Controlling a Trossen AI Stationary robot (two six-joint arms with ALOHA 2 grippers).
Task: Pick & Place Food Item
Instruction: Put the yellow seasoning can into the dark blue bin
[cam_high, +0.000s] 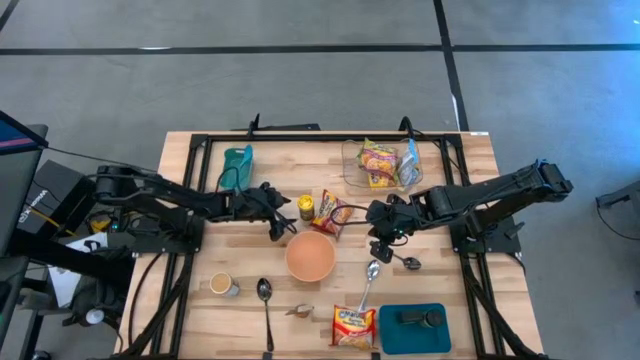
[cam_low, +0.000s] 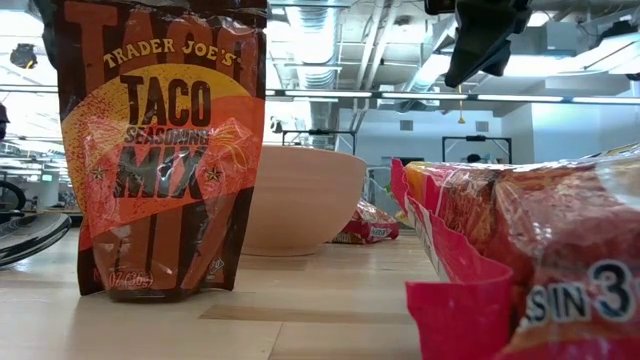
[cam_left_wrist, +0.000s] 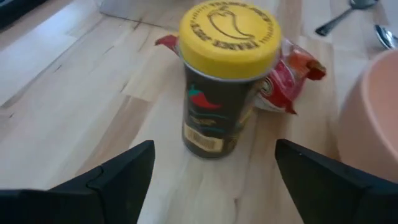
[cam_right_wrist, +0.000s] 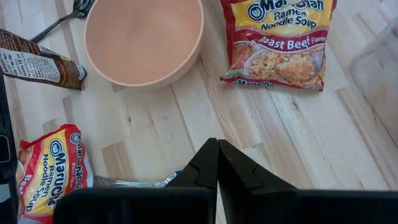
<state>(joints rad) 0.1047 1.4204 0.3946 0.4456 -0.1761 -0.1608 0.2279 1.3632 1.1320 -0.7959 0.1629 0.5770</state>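
One spice jar (cam_left_wrist: 225, 81) ahead of open jaws

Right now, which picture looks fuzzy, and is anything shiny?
Low view: the red noodle packet up close is fuzzy, the taco mix bag is sharp with shiny glare. Left wrist view: the left hand's dark fingers and the bowl are blurry; the yellow-lidded jar is clearer.

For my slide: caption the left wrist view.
Open left tool facing a yellow-lidded spice jar on the table, ramen packet behind it.
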